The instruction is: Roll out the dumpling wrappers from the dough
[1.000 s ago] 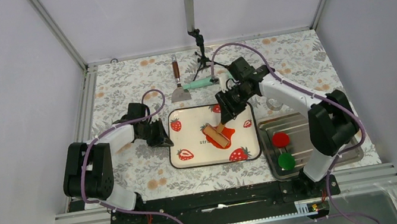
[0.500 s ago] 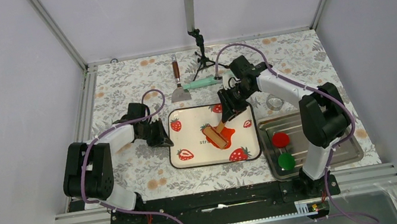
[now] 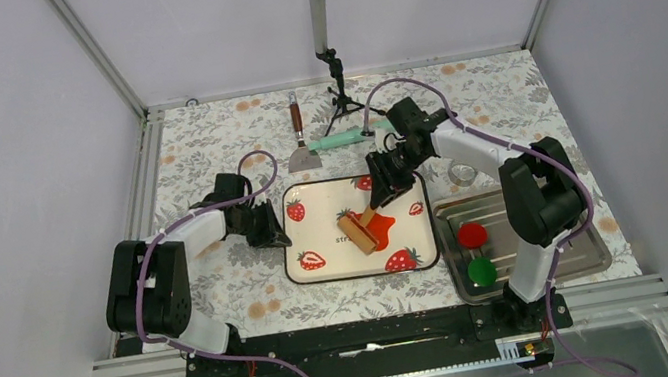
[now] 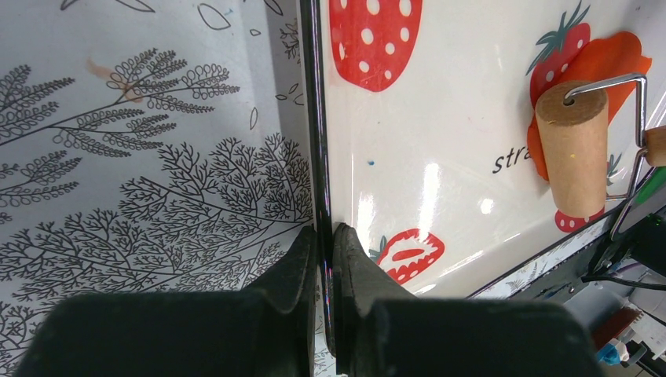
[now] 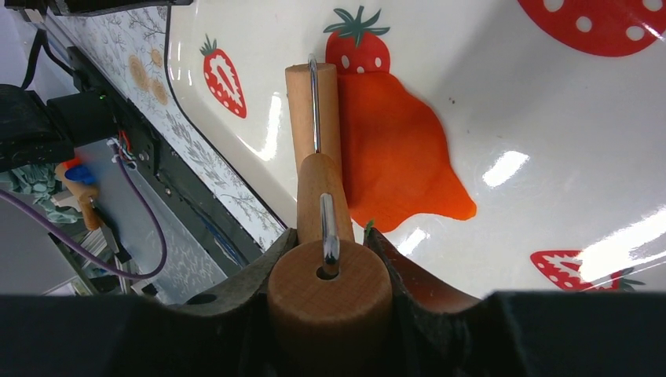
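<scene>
The left wrist view shows the left hand [image 4: 322, 236] pressed together on the black rim of the strawberry mat [image 4: 440, 118]; from above, the fingertips also show at the rim. The right wrist view shows the right hand [image 5: 331, 239] pinching the wooden handle of the roller [image 5: 312, 102], whose drum covers one edge of the dough [image 5: 393, 149], a flat orange sheet on the mat. Beside the mat a metal tray [image 3: 490, 209] holds a green disc [image 3: 482, 272] and a crimson disc [image 3: 472, 234]. Farther back on the counter [image 3: 201, 139] are a scraper [image 3: 302, 153] and a microphone stand [image 3: 319, 9].
</scene>
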You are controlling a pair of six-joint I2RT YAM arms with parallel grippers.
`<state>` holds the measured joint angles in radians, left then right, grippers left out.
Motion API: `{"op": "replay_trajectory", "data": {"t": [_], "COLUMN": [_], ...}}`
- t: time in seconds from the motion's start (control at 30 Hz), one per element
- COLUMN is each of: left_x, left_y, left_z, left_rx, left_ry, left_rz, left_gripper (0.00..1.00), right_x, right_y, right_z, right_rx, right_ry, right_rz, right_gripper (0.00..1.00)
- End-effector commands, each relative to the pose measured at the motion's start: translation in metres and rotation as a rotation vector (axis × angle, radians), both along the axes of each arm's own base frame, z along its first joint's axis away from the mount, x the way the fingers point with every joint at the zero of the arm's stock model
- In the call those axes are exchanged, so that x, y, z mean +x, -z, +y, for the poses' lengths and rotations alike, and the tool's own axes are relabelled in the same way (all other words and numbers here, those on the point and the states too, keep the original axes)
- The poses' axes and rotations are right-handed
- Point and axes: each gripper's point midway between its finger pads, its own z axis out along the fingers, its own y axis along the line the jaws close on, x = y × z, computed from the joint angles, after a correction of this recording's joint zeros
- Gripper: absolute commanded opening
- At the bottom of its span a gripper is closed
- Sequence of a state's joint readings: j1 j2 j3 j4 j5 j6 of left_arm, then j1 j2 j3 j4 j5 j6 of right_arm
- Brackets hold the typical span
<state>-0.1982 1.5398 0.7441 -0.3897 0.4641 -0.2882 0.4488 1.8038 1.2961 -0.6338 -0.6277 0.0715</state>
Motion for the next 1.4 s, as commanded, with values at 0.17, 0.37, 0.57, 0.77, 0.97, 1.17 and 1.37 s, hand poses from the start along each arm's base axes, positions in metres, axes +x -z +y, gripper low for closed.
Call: {"op": "replay_trajectory", "data": {"t": [0.17, 0.37, 0.57, 0.77, 0.97, 1.17, 1.37], "left_x": [-0.001, 0.001, 0.005, 0.007, 0.010, 0.015, 0.013], "left_y": [0.005, 0.004, 0.001, 0.003, 0.004, 0.001, 0.000], "left_z": [0.007, 0.006, 0.007, 0.005, 0.004, 0.003, 0.004], "left_rx": [0.054, 0.049, 0.051, 0.048, 0.042, 0.044, 0.046], "left_ry": [0.011, 0.011, 0.008, 0.014, 0.008, 0.008, 0.009], "left_rz": [-0.022, -0.030, -0.036, -0.021, -0.019, -0.028, -0.037], "left_gripper": [0.00, 0.00, 0.00, 0.00, 0.00, 0.00, 0.00], "right_x": [-0.007, -0.009, -0.017, -0.005, 0.002, 0.018, 0.038], "right_y": [0.062, 0.051, -0.007, -0.070, -0.066, -0.053, -0.017], "right_z": [-0.014, 0.011, 0.057, 0.045, 0.004, -0.009, -0.022], "right_rx": [-0.213, -0.131, 0.079, 0.054, -0.030, -0.062, -0.156], "right_ry": [-0.026, -0.063, -0.209, -0.264, -0.188, -0.127, -0.101], "right_rz": [-0.018, -0.013, -0.035, -0.242, -0.252, -0.244, -0.202], "right_gripper": [0.00, 0.00, 0.00, 0.00, 0.00, 0.00, 0.00]}}
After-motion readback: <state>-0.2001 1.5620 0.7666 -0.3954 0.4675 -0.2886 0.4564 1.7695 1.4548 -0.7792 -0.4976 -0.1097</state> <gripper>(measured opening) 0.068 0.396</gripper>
